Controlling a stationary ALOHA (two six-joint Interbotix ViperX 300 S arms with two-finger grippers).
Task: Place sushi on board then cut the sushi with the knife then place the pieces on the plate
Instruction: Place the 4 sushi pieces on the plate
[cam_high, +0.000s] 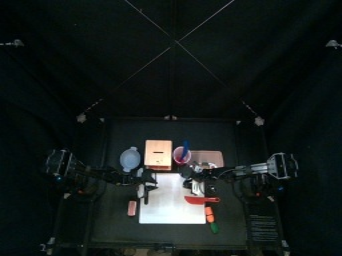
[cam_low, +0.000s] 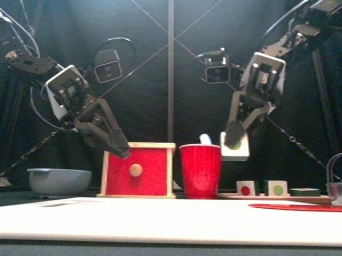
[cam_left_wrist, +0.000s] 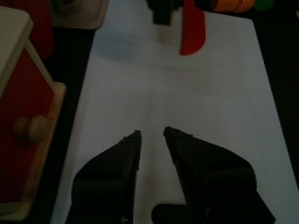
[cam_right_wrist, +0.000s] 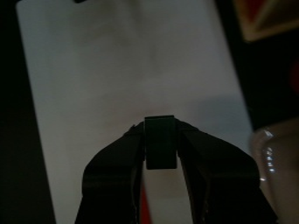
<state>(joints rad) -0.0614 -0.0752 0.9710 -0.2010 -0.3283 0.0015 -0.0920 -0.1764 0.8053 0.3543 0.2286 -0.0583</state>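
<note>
Sushi pieces (cam_low: 247, 186) show low on the right from the front camera: two small white-faced blocks standing to the right of the red cup (cam_low: 201, 172). My right claw (cam_right_wrist: 160, 124) hangs raised over the white board (cam_left_wrist: 152, 87). Its jaws are closed down onto a small dark block (cam_right_wrist: 160, 150) pinched at the tips. I take this for another piece of the roll, though I cannot be sure from the wrist camera. My left claw (cam_left_wrist: 152, 133) is also up over the board, its jaws a narrow gap apart with nothing between them.

As for what is in the way, the red knife (cam_left_wrist: 193, 35) lies flat on the right part of the board, near where the right claw hangs. Behind the board stands the wooden box (cam_low: 138, 170) with its red drawer front. The cup is just beside the box on its right, and the blue-grey bowl (cam_low: 60, 181) sits off to its left.
</note>
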